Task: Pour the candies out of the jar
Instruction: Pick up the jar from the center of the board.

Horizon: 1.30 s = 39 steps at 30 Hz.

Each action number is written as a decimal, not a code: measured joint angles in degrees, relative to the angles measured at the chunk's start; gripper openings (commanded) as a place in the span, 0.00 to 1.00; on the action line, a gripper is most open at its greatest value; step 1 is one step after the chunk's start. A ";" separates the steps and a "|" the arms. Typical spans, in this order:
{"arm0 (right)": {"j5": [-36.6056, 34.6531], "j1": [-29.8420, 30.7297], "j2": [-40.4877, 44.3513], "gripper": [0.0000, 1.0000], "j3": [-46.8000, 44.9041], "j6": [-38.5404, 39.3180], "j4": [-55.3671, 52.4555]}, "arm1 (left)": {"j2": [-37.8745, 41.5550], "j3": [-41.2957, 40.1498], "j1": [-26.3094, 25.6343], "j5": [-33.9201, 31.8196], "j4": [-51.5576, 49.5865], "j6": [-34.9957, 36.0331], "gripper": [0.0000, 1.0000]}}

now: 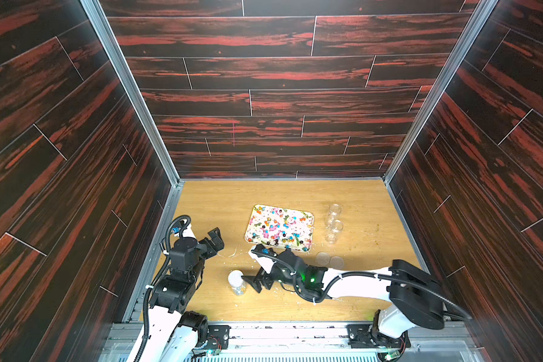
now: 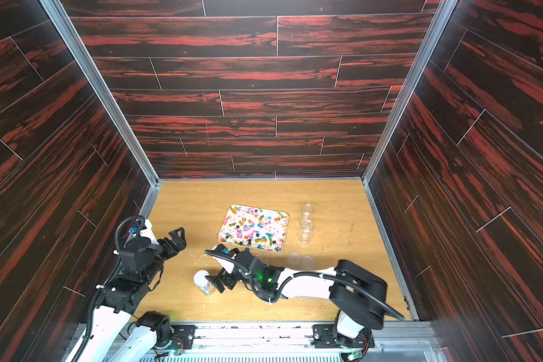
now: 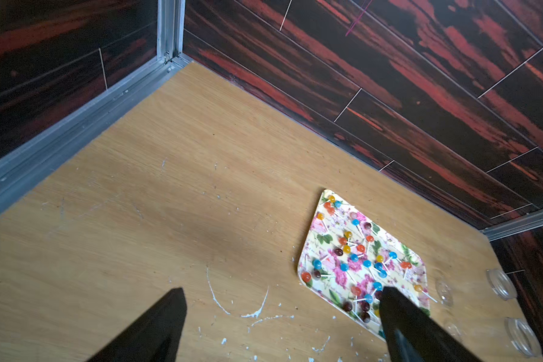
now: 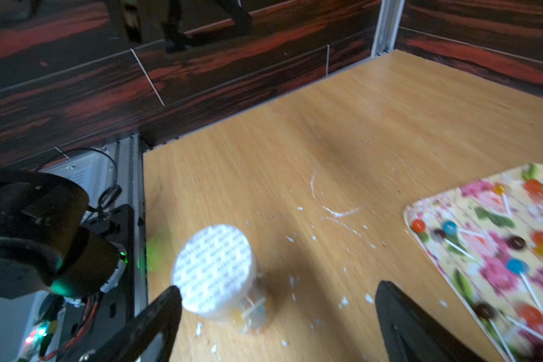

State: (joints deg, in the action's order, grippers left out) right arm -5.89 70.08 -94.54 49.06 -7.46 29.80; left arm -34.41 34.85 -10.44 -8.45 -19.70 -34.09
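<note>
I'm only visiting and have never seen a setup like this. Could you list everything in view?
light brown wooden table: one, floor of the booth
black-and-red wood-pattern wall panels: three sides, around the table
rectangular floral tray: one, cream with pink flowers, mid-table
small round candies on sticks: many, orange, red, blue, dark, scattered on the tray
clear open jars: two, transparent, right of the tray
clear round lids: two, on the table nearer than those jars
clear jar with white lid: one, some candies inside, near the front
white smears: several, on the table
left arm: black and white, jaws open, empty
right arm: black and white, jaws open beside the lidded jar
</note>
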 measured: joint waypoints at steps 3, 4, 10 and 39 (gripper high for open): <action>1.31 1.05 -2.05 0.98 1.55 0.02 1.22 | 0.09 -0.72 0.00 0.59 -0.02 -0.52 1.00; 1.73 1.36 -2.60 0.98 1.68 0.04 1.57 | 0.09 -0.94 0.00 0.68 -0.02 -0.66 1.00; 3.43 2.73 -6.01 0.96 2.82 0.07 1.86 | 0.63 -1.27 0.00 0.96 -0.09 -0.90 1.00; -4.00 3.80 -13.07 0.52 8.44 -3.04 1.05 | 1.16 -2.16 0.11 2.47 0.04 -0.31 1.00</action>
State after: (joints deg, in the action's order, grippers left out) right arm -9.89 73.89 -107.61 57.49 -10.50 30.85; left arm -33.26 32.69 -10.33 -5.98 -19.66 -34.39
